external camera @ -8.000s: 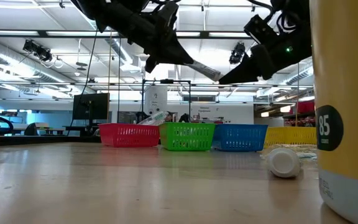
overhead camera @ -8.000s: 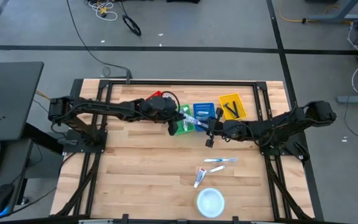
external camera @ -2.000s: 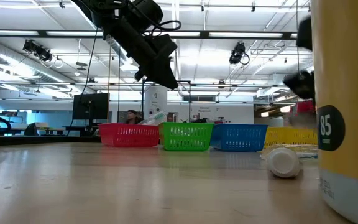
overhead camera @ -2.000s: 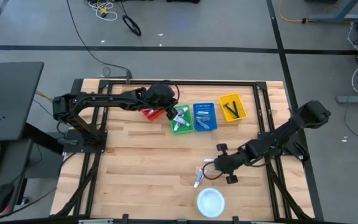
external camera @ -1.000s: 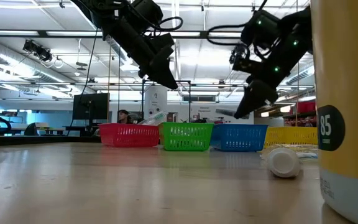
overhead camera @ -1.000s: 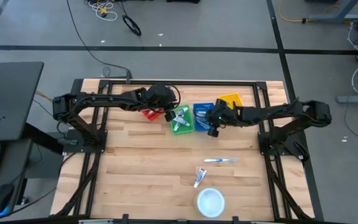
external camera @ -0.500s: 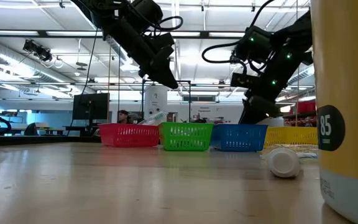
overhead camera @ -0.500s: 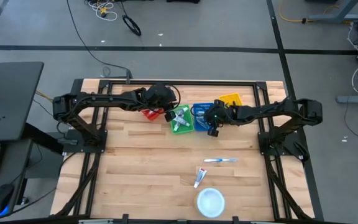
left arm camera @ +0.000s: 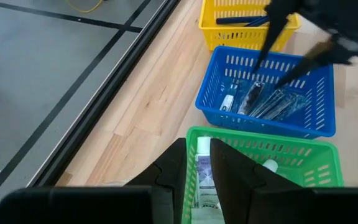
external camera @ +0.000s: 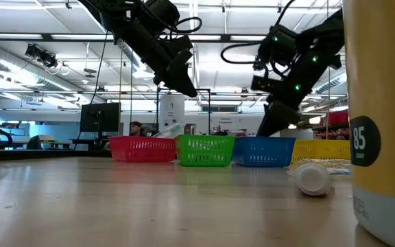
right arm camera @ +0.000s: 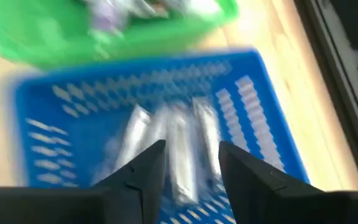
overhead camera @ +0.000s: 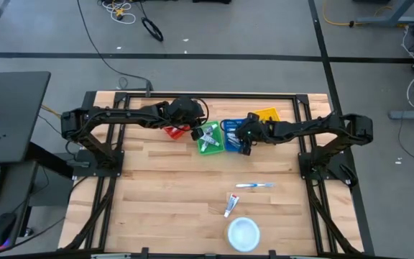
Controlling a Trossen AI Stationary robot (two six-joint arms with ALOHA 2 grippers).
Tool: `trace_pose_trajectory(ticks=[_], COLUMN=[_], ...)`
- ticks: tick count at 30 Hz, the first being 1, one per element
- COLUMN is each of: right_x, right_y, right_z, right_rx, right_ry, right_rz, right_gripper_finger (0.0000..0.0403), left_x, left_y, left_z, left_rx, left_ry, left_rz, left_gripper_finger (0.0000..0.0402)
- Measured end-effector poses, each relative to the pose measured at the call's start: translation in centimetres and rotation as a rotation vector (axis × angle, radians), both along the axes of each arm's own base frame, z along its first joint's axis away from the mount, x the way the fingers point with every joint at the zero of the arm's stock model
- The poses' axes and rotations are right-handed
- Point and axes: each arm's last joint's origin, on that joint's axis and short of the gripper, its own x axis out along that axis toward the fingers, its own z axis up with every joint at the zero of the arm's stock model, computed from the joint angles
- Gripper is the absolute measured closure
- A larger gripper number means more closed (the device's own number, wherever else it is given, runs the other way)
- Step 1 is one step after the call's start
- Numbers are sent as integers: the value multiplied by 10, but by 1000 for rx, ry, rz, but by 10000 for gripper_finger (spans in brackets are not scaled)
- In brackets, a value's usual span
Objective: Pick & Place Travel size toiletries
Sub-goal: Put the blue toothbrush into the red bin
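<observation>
My right pincer (overhead camera: pixel 244 141): over the blue basket (overhead camera: pixel 233 136), fingers spread apart with nothing between them, tips pointing down into it.
Blue basket contents: short, slim pale tubes and packets lying side by side along the basket's length, directly under my right pincer.
Left pincer (left arm camera: pixel 194 168): hanging above the green basket (overhead camera: pixel 209 139), which sits just left of the blue basket; fingers nearly together, with no item seen between them.
What is left to fetch: one toothbrush (overhead camera: pixel 254 185) and one small white tube (overhead camera: pixel 230 206), well in front of the blue basket on open wood.
Key relation: the toothbrush lies crosswise, parallel to the row of baskets; the tube lies slanted just in front of it. My right arm is nearer, I judge.
Worktop (overhead camera: pixel 157 201): pale wood planks, with a round white disc (overhead camera: pixel 243 234) in front of the tube.
Room: grey floor with cables; an open hall behind the baskets in the low view.
</observation>
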Motion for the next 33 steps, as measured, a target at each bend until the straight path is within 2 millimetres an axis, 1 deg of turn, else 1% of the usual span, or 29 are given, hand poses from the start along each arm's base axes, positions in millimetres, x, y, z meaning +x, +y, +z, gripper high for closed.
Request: trace_pose_trajectory(ticks=[3, 9, 13, 17, 23, 26, 29, 33], right_x=[9, 21, 21, 15, -5, -17, -27, -39], right_y=[8, 29, 48, 74, 111, 126, 135, 137], right_z=[10, 33, 43, 47, 40, 32, 20, 2], right_rx=[25, 64, 147, 283, 478, 504, 508, 456], right_ry=[-17, 21, 84, 185, 353, 423, 457, 465], right_rz=[53, 91, 109, 159, 70, 15, -12, -66], right_gripper_finger=[242, 242, 242, 242, 242, 242, 242, 242], left_x=[0, 0, 0, 0, 0, 1, 2, 3], left_y=[0, 0, 0, 0, 0, -1, -4, -7], left_z=[0, 0, 0, 0, 1, 1, 1, 1], left_rx=[0, 0, 0, -5, -49, -98, -120, -143], left_ry=[0, 0, 0, -3, -36, -64, -77, -92], left_rz=[0, 0, 0, 4, 39, 73, 83, 88], left_gripper_finger=[321, 321, 321, 321, 321, 321, 321, 321])
